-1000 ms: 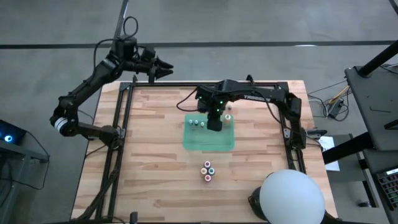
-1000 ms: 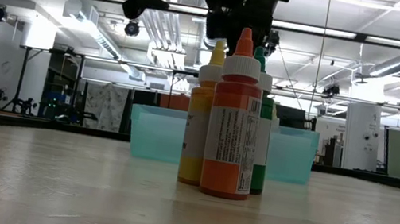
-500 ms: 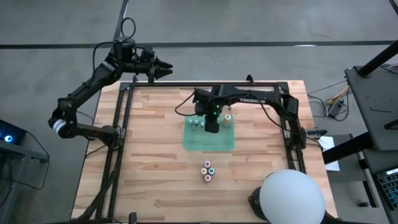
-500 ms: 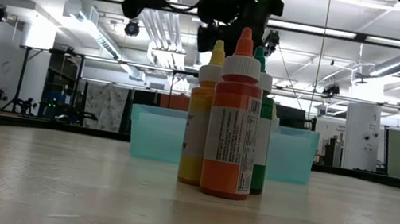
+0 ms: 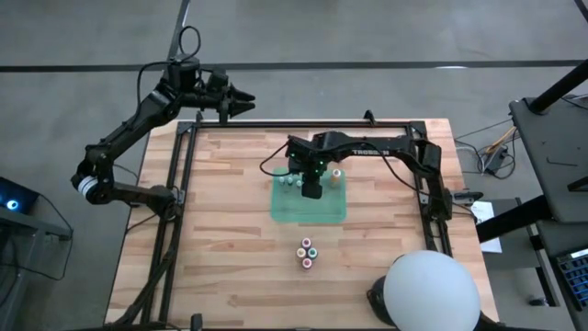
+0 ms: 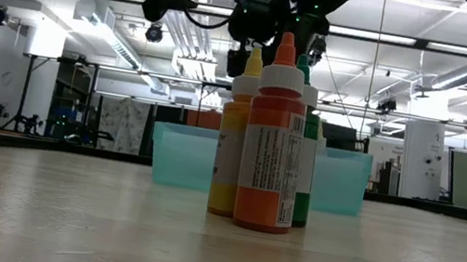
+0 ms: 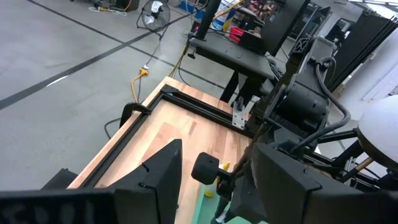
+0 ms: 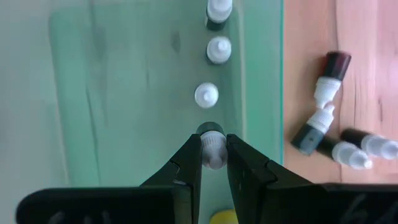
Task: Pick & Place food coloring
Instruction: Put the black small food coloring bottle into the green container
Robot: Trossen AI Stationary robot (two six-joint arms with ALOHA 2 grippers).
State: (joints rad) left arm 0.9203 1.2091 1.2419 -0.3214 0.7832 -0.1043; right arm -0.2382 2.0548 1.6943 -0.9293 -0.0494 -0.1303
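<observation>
the right tool (image 8: 212, 155) has come down over the flat translucent green tray (image 8: 124, 93), its fingers pinching a tiny white-capped plastic bottle (image 8: 211, 142), while the left tool (image 7: 214, 180) hangs parted off the worktop's (image 5: 230, 267) far corner.

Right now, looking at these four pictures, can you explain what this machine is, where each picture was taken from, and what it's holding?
It is a robot with two dark arms at a wooden table. One picture looks straight down, one looks level across the tabletop, and two come from cameras on the wrists. The right gripper is over a green tray and grips a small white-capped bottle, in line with three more standing in the tray. A cluster of taller bottles stands nearer the table's front; the level view shows them close up, an orange one foremost. The left gripper waits open beyond the table's far edge.
</observation>
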